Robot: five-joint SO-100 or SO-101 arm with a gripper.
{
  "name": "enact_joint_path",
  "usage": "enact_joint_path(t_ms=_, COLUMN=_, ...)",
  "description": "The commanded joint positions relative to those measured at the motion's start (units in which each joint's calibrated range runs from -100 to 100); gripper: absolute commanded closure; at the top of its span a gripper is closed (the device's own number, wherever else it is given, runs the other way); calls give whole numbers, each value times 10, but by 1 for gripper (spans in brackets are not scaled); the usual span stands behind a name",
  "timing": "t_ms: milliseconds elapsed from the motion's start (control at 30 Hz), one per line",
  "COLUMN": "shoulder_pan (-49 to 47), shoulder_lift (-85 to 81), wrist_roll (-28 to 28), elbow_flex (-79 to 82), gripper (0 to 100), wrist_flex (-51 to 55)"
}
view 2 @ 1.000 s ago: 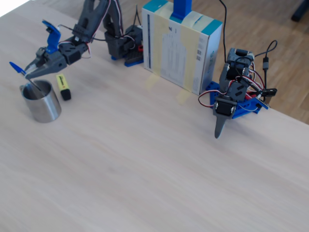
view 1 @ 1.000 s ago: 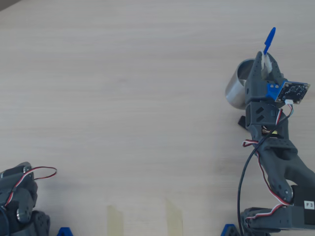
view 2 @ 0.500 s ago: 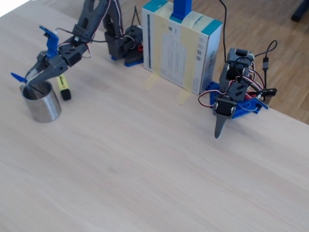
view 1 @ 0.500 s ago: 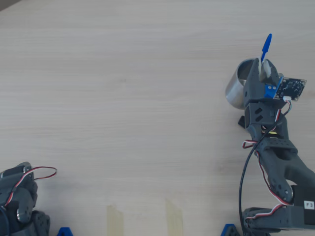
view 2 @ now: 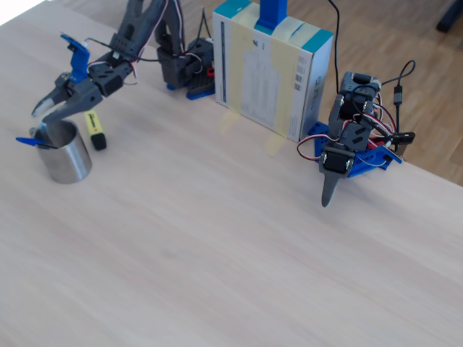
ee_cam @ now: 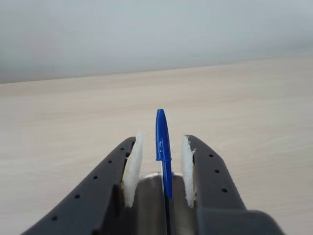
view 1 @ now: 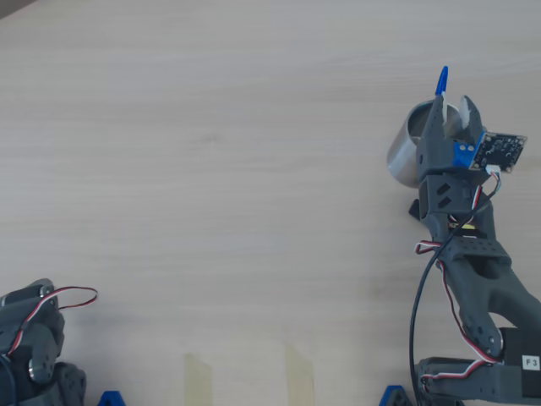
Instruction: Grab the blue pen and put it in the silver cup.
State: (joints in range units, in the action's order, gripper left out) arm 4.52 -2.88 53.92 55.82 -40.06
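Looking basically done: jaws spread apart over the silver cup [view 2: 64, 153] at far left, blue pen [view 2: 32, 142] leaning inside it, cap poking over the rim.

Pen [view 2: 30, 141] stands in cup [view 2: 64, 152], leaning over its left rim in the fixed view. Gripper [view 2: 45, 110] above cup. Highlighter [view 2: 95, 129] just right of cup; box [view 2: 271, 69] farther right.

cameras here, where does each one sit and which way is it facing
Overhead view: above the table, looking straight down; the arm reaches up from the lower right to the silver cup.
Wrist view: on the gripper, looking forward between open fingers at the blue pen.
Fixed view: high at the far side, looking obliquely back at the arm and a second arm.
All show pen and cup.
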Motion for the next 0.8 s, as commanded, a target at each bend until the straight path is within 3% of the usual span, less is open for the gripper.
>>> enact_joint_path(t_ms=0, shoulder_pan=-1, shoulder_lift=-42, wrist_roll=1, elbow_flex=-12, gripper=86, wrist_flex=2)
enact_joint_path(t_ms=267, shoulder_pan=-2, shoulder_lift=-113, wrist_roll=1, elbow_flex=-12, gripper=86, wrist_flex=35)
enact_joint_path(t_ms=767, shoulder_pan=-2, shoulder_lift=-304, wrist_roll=2, elbow_flex=-8, gripper=84, wrist_flex=239)
